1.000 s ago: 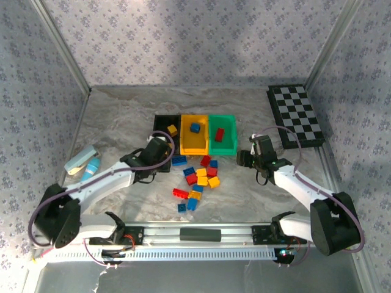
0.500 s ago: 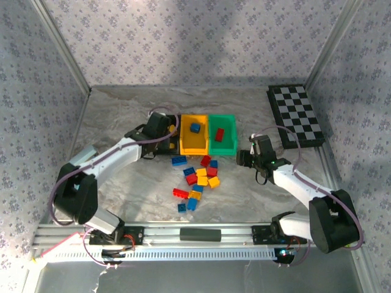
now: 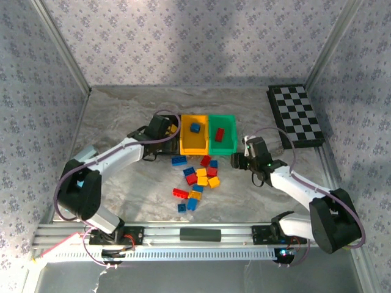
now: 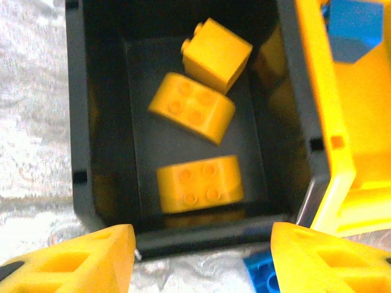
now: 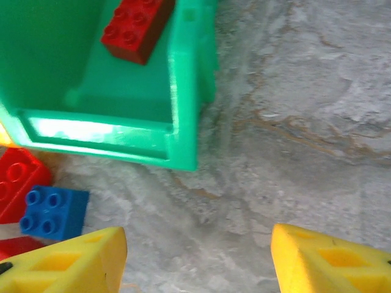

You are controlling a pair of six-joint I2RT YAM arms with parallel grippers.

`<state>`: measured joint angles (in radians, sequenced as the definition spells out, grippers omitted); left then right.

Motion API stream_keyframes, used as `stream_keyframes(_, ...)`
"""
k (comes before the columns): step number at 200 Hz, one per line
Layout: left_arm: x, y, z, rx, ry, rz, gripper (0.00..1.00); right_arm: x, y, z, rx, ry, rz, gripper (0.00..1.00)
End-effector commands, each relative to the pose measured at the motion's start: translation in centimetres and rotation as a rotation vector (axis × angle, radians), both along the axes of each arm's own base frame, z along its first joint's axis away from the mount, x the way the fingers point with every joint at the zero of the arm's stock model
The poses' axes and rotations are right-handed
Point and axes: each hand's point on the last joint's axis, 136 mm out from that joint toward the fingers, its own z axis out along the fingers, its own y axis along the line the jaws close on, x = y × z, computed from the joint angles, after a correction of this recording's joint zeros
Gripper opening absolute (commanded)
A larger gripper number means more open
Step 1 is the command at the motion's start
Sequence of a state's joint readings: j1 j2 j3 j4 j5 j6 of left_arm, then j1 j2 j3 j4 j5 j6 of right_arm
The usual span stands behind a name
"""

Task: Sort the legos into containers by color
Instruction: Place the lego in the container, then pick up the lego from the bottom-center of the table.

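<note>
The black bin [image 4: 79,122] holds three yellow legos [image 4: 192,108]. My left gripper [image 4: 201,256] hovers at its near rim, open, with nothing between the fingers; from above the left gripper [image 3: 160,129] covers most of that bin. The yellow bin [image 3: 186,146] holds a blue lego [image 3: 195,127], and the green bin [image 3: 223,149] holds a red lego [image 3: 219,135]. Several loose red, yellow and blue legos [image 3: 198,177] lie on the table in front of the bins. My right gripper [image 3: 239,160] stands open and empty over bare table by the green bin's near right corner [image 5: 183,110].
A black-and-white chequered board [image 3: 296,116] lies at the back right. One blue lego [image 3: 179,160] sits apart from the pile, just in front of the black bin. A blue lego [image 5: 54,210] and a red one [image 5: 15,183] lie left of the right gripper.
My left gripper has swung from in front of the bins up to the black bin and its jaws have opened. The right gripper has shifted a little left toward the green bin.
</note>
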<state>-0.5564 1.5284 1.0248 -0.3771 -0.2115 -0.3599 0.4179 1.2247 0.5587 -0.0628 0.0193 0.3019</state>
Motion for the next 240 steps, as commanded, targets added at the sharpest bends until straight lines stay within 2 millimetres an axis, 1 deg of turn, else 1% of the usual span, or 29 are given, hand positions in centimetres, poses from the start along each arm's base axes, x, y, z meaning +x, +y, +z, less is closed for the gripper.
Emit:
stream_keyframes(1, -0.8, 0.0, 0.8, -0.069, -0.038, 0.002, 0.6, -0.8, 2.3, 0.7, 0.059, -0.012, 0.078, 0.65)
stream_keyframes(23, -1.8, 0.4, 0.0, -0.081, -0.057, -0.019, 0.6, -3.0, 5.3, 0.7, 0.062, 0.014, 0.167, 0.65)
stream_keyframes(38, -2.3, 0.8, -0.2, -0.083, -0.075, -0.025, 0.6, -4.5, 6.9, 0.5, 0.056, 0.036, 0.214, 0.65)
stream_keyframes(58, -2.9, 1.2, -0.3, -0.101, -0.11, -0.024, 0.6, -6.5, 8.7, -0.1, 0.048, 0.074, 0.273, 0.65)
stream_keyframes(67, -3.3, 1.4, -0.5, -0.114, -0.118, -0.021, 0.6, -7.1, 9.1, -0.6, 0.032, 0.096, 0.284, 0.65)
stream_keyframes(93, -4.1, 1.5, -1.2, -0.15, -0.125, -0.016, 0.6, -8.2, 9.6, -2.1, -0.037, 0.143, 0.307, 0.65)
stream_keyframes(116, -4.7, 1.6, -2.0, -0.169, -0.112, -0.01, 0.6, -8.2, 9.9, -2.9, -0.057, 0.166, 0.312, 0.65)
stream_keyframes(134, -5.1, 1.5, -2.2, -0.183, -0.102, -0.012, 0.6, -8.2, 10.7, -3.2, -0.055, 0.18, 0.329, 0.65)
stream_keyframes(150, -5.4, 1.8, -2.3, -0.187, -0.106, -0.008, 0.6, -8.1, 10.9, -3.8, -0.076, 0.197, 0.333, 0.65)
stream_keyframes(177, -5.9, 2.4, -2.1, -0.163, -0.108, -0.012, 0.6, -8.2, 11.4, -4.1, -0.076, 0.219, 0.345, 0.63)
stream_keyframes(207, -6.4, 2.8, -2.0, -0.158, -0.111, -0.006, 0.6, -8.7, 11.7, -4.2, -0.062, 0.236, 0.357, 0.64)
stream_keyframes(223, -6.5, 3.0, -2.1, -0.16, -0.114, 0.0, 0.6, -8.9, 11.6, -4.3, -0.069, 0.244, 0.354, 0.66)
stream_keyframes(240, -6.5, 3.2, -2.3, -0.153, -0.116, 0.008, 0.6, -9.0, 11.3, -4.7, -0.092, 0.247, 0.344, 0.65)
